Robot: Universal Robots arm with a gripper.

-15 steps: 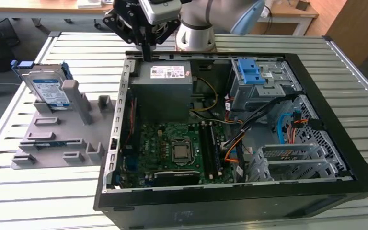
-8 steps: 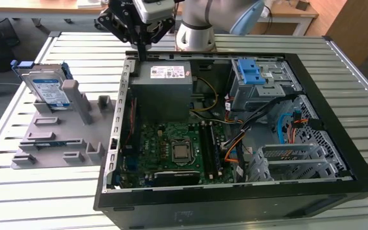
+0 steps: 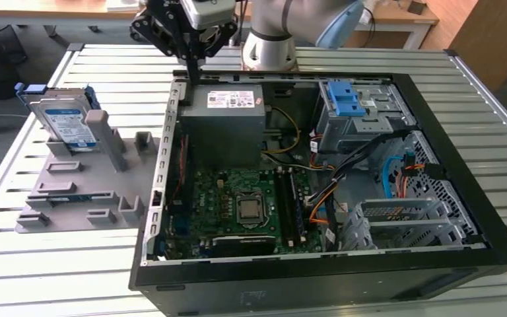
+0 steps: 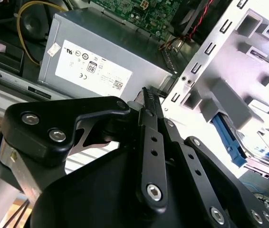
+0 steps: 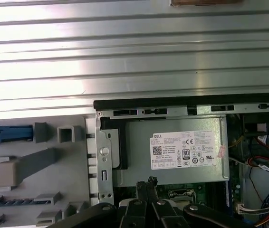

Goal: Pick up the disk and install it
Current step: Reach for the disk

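Note:
The disk (image 3: 64, 120), silver with a white-and-blue label in a blue carrier, stands leaning upright in a grey holder (image 3: 86, 188) on the slatted table, at the exterior view's left of the open computer case. My gripper (image 3: 192, 76) hangs over the case's far left corner, well apart from the disk, beside the power supply. Its black fingers (image 4: 146, 102) are pressed together with nothing between them, as both wrist views show. A blue edge of the disk's carrier (image 5: 6, 134) shows in the first wrist view, and the carrier (image 4: 227, 137) also appears in the second.
The open black case (image 3: 465, 218) holds a grey power-supply box (image 3: 227, 115), a green motherboard (image 3: 236, 205), loose cables and a grey drive cage with blue latches (image 3: 355, 105). The arm's base (image 3: 267, 49) stands behind the case. Bare slatted table (image 5: 125, 57) lies beyond.

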